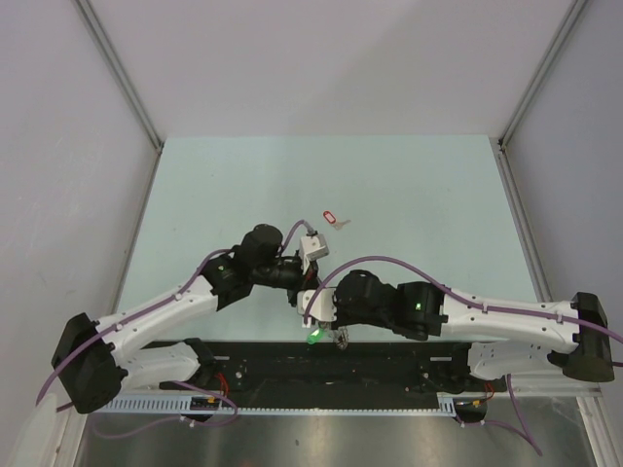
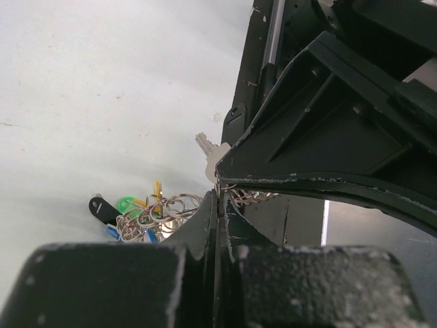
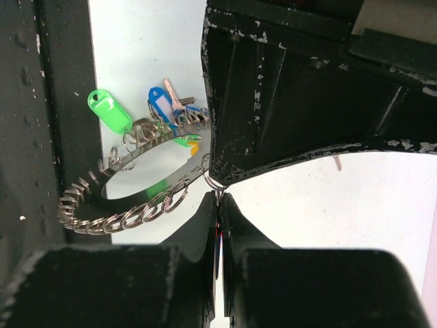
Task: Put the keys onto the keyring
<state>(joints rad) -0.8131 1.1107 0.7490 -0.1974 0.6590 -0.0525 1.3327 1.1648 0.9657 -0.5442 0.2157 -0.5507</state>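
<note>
Left of centre, L gripper (image 2: pixel 218 195) is clenched, tips pinching the keyring (image 3: pixel 130 219) wire. L wrist cam shows the keys (image 2: pixel 147 220) bunched just beside the fingers: black tag (image 2: pixel 102 208), green tag (image 2: pixel 126 203), plus a tangle of small split loops. Mid table (image 1: pixel 409 195), near the front edge, both grippers sit close together, w/ the green tag showing just below them in top view. The hoop is off the surface. Further back, red-tag key (image 1: pixel 331 216) lies alone, well apart from the ring. R gripper (image 3: pixel 218 199) is clamped too, nipping the hoop at a small loop right at its tips. Blue tag (image 3: pixel 160 104) sits beside the green one on the far arc.
</note>
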